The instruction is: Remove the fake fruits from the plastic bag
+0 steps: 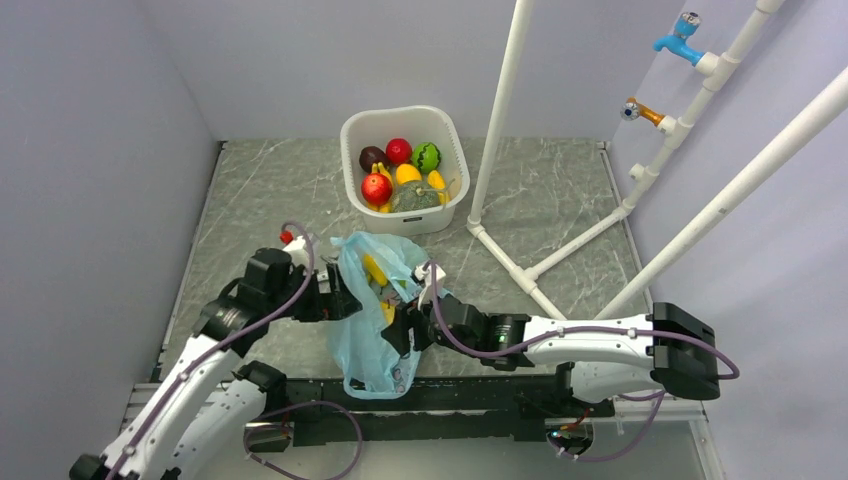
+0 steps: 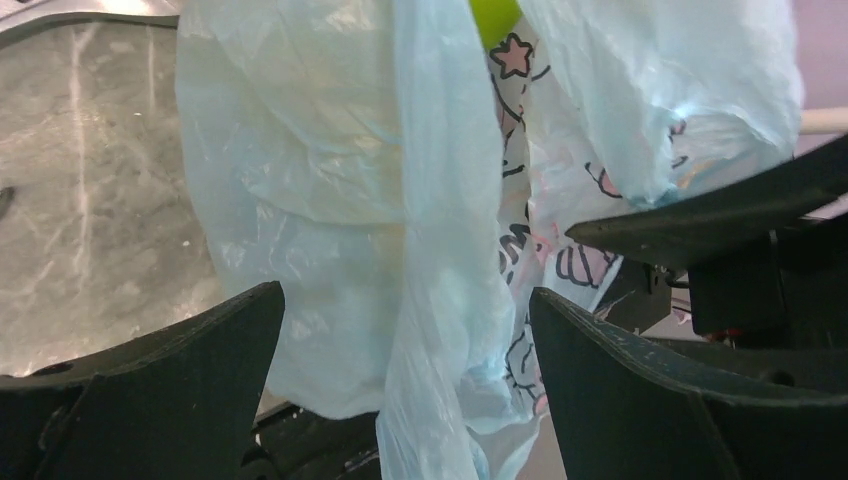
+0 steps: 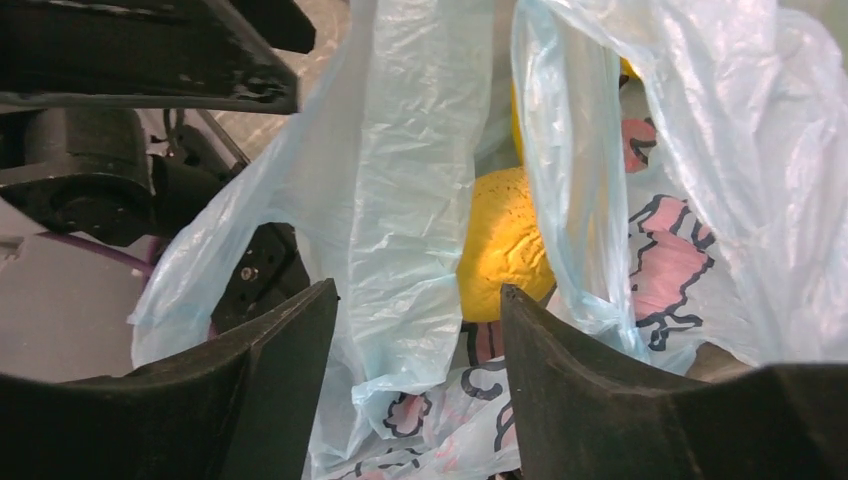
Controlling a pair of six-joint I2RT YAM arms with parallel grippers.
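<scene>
The light-blue plastic bag [image 1: 372, 330] with its cartoon print lies crumpled between my two grippers near the table's front edge. A yellow banana [image 1: 375, 271] shows in its open mouth. My left gripper [image 1: 336, 296] is at the bag's left side. In the left wrist view it [image 2: 405, 335] is open wide, with a loose fold of the bag [image 2: 430, 260] hanging between the jaws and a bit of light green fruit [image 2: 493, 18] at the top. My right gripper [image 1: 408, 322] is at the bag's right side. In the right wrist view it [image 3: 418, 325] is open around a strip of bag [image 3: 415, 230], with a yellow round fruit [image 3: 500, 245] just beyond.
A white basket [image 1: 448, 210] at the back holds several toy fruits. A white pipe frame [image 1: 500, 130] stands right of it, its foot [image 1: 520, 270] lying on the table, with a blue tap [image 1: 680, 38] and an orange tap [image 1: 640, 112]. Walls close both sides.
</scene>
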